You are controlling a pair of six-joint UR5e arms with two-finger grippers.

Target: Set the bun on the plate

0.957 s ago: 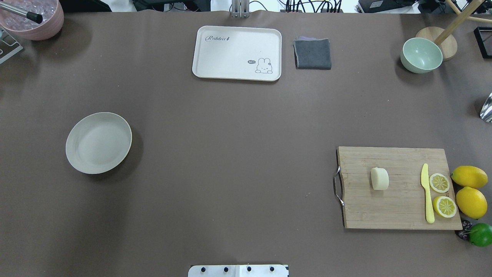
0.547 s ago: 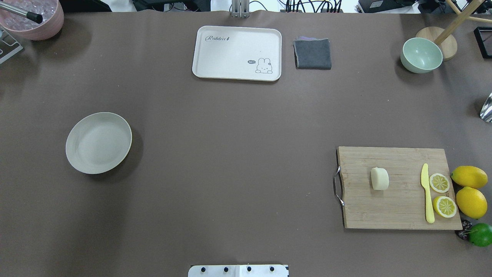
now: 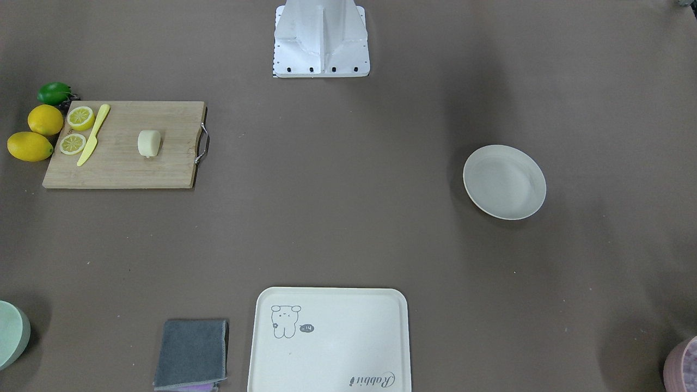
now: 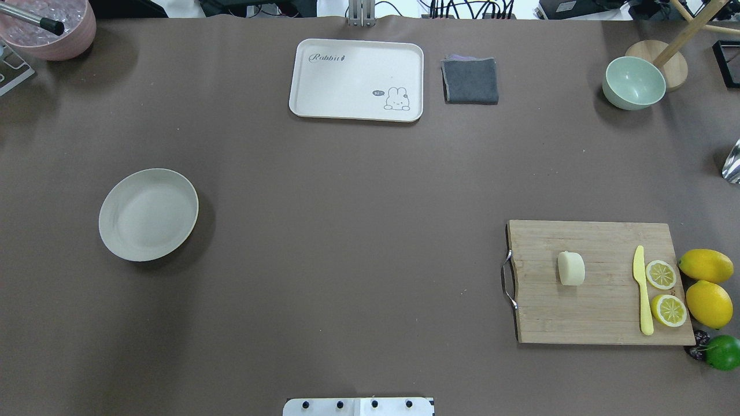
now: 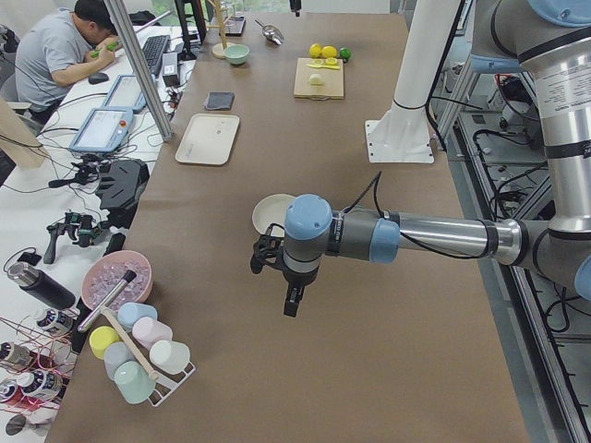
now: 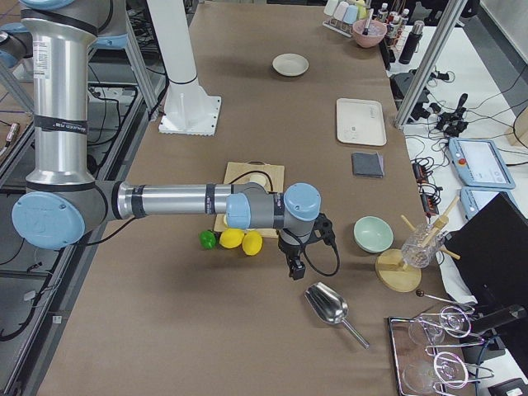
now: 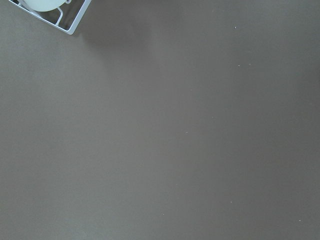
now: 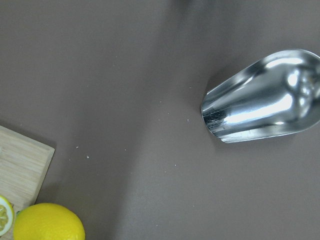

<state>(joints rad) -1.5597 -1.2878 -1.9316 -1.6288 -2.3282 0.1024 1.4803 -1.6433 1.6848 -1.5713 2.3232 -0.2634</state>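
Note:
The bun (image 4: 571,268), a small pale cream lump, lies on the wooden cutting board (image 4: 601,312) at the right of the overhead view, also visible as the bun (image 3: 148,143). The round off-white plate (image 4: 148,214) sits bare on the left side, seen too as the plate (image 3: 504,182). My left gripper (image 5: 291,303) hangs over brown table beyond the plate, away from the bun. My right gripper (image 6: 294,268) hovers past the lemons, near a metal scoop. Both show only in side views, and both are wide open.
On the board lie a yellow knife (image 4: 642,289) and two lemon halves (image 4: 661,274); whole lemons (image 4: 706,266) and a lime (image 4: 722,352) sit beside it. A cream tray (image 4: 356,80), grey cloth (image 4: 470,81), green bowl (image 4: 633,82), scoop (image 8: 265,97) and a cup rack (image 5: 138,355) line the edges.

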